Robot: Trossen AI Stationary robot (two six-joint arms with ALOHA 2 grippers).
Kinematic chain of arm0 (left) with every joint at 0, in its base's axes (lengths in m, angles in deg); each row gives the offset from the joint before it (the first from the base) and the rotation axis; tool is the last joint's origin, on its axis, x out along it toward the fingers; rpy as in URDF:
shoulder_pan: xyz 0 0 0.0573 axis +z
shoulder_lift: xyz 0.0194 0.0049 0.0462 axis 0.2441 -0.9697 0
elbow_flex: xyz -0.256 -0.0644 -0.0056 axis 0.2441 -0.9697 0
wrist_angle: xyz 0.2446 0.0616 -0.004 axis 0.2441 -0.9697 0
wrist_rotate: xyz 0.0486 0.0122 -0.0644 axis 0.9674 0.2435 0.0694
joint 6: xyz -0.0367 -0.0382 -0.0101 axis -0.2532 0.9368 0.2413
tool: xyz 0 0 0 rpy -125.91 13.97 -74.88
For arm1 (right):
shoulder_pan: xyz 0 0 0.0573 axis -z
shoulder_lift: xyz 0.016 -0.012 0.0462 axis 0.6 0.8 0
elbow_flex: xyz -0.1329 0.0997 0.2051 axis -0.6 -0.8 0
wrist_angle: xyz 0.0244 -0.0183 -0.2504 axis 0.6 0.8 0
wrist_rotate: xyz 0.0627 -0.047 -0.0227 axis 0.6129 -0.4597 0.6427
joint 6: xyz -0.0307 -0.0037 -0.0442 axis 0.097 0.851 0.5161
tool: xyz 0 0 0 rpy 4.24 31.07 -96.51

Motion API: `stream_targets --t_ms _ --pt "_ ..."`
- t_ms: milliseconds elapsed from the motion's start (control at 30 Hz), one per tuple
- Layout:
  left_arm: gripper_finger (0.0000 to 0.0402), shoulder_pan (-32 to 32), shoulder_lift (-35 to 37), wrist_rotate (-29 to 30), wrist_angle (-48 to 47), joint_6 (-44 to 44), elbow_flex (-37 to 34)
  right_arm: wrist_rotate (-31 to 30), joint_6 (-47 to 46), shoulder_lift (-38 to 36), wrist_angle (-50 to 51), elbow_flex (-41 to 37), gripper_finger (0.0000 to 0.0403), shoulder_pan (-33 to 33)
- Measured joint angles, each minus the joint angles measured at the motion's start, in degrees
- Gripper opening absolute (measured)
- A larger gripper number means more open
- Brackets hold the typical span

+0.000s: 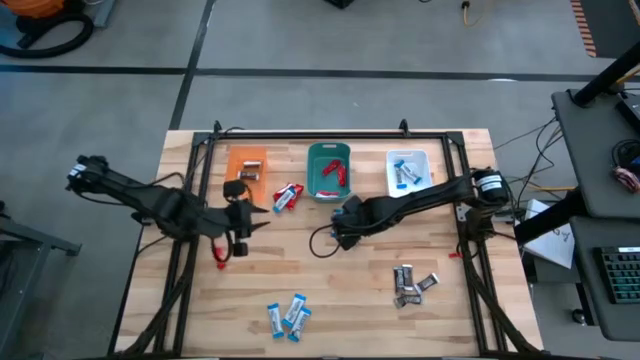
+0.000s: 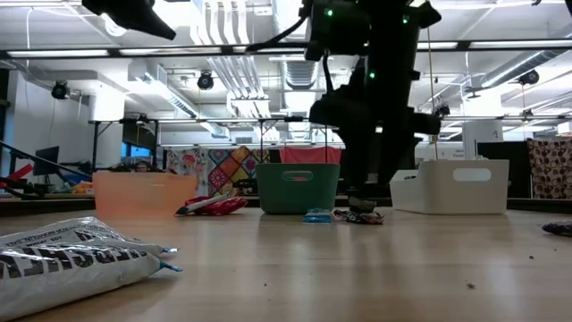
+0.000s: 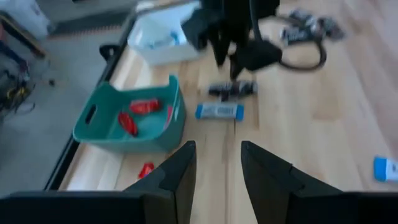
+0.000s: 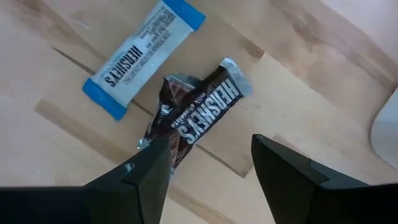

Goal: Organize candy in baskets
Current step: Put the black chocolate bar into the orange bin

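While the left gripper [image 1: 243,222] waits near the orange basket [image 1: 246,165], fingers apart and empty, the right gripper [image 4: 208,163] hovers with fingers spread just above a dark silver-grey candy [image 4: 198,113] lying on the table beside a blue-and-white candy [image 4: 142,57] (in front of the teal basket [image 1: 329,172]). The step looks like picking: the next move calls for lowering, closing on the dark bar alone, then carrying it to the basket for dark bars, probably the orange one.
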Motion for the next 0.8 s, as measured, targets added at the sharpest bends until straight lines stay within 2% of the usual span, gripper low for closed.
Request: stream_targets --t_ms 233,533,800 --pt "0.0111 0.0 4.3 0.0 5.7 -0.1 -5.4 0.0 -0.4 3.1 -3.3 -0.1 0.0215 0.0" --pt "0.0111 0.0 4.2 0.2 9.1 0.0 -7.8 -0.1 -0.6 4.6 -5.1 -0.4 0.0209 0.1" --pt "0.0111 0.0 3.7 0.4 10.7 0.1 -7.9 -0.1 -0.2 4.7 -6.4 -0.9 0.0137 0.1"
